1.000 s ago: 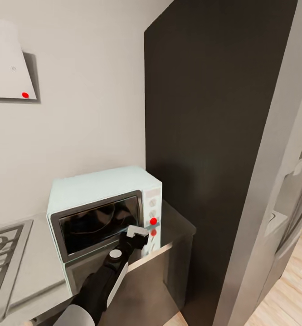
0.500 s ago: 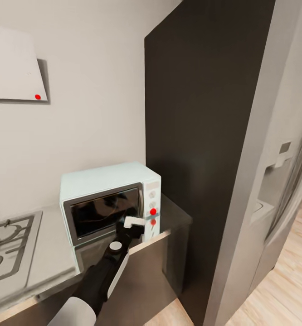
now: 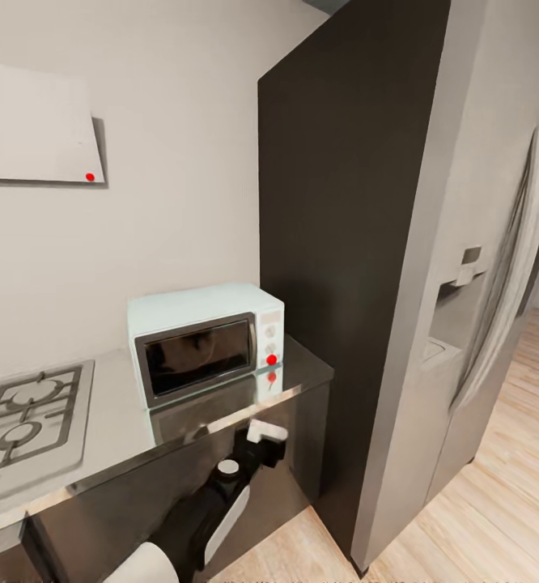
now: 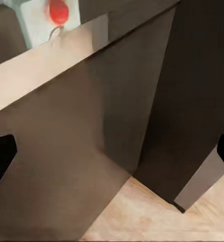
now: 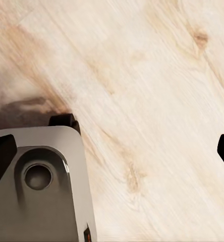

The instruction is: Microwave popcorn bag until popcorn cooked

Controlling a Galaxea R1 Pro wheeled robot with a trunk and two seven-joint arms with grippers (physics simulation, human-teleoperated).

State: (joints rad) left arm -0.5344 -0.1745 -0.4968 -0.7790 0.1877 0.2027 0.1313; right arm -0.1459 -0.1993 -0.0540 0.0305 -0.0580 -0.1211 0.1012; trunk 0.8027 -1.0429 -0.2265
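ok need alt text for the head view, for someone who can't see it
A pale mint-blue microwave with its dark door shut sits on a grey metallic countertop against a white wall, a gas hob at the left. The robot's left hand hangs below the counter edge, before dark cabinet fronts. A tall dark panel and a grey fridge stand at the right on wood flooring.

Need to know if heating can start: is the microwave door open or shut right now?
Shut. The microwave stands on the countertop with its dark glass door flush in its grey frame.
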